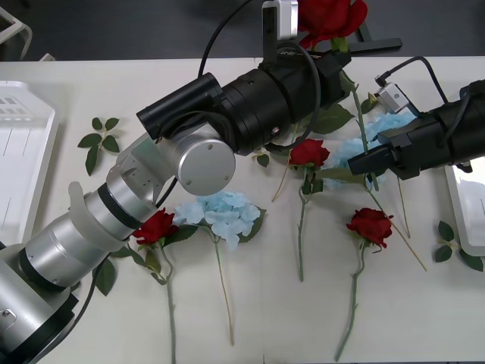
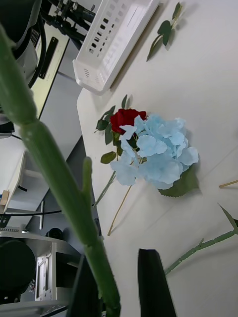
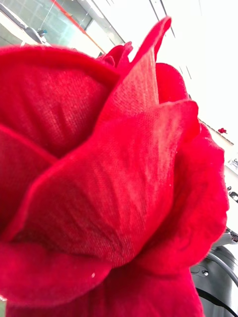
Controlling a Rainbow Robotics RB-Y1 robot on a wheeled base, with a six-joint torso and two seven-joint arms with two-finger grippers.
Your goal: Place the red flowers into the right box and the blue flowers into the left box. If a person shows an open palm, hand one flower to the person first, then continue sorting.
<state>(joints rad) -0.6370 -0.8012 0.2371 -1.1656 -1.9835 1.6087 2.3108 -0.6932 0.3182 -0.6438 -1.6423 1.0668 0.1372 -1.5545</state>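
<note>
left gripper: [image 1: 333, 57] reaches to the table's 12 o'clock, with a red rose's bloom [image 1: 330, 17] right at its tip; that bloom [image 3: 109, 173] crowds its wrist camera. i cannot tell how its jaws stand.
right gripper: [image 1: 369, 163] at 3 o'clock, black fingers [image 2: 156, 282] closing on the same rose's stem [image 1: 358, 117], low down; the stem [image 2: 59, 183] runs thick and green past its camera.
right box: [image 1: 464, 205] white rim at the 3 o'clock edge, just beyond the right gripper.
left box: [image 1: 26, 152] at the 9 o'clock edge, well apart.
doing it well: the stem looks shared by both arms, so one should let go before the other swings; carry it low over the near rim and lay it flat.
still on the table: three red roses [image 1: 370, 224] and two blue hydrangeas [image 1: 221, 212] around the centre.
materials: woven, velvety cloth petals; thin springy plastic stems; fluffy pale petal clusters [image 2: 156, 153]; glossy, slotted tray walls.
</note>
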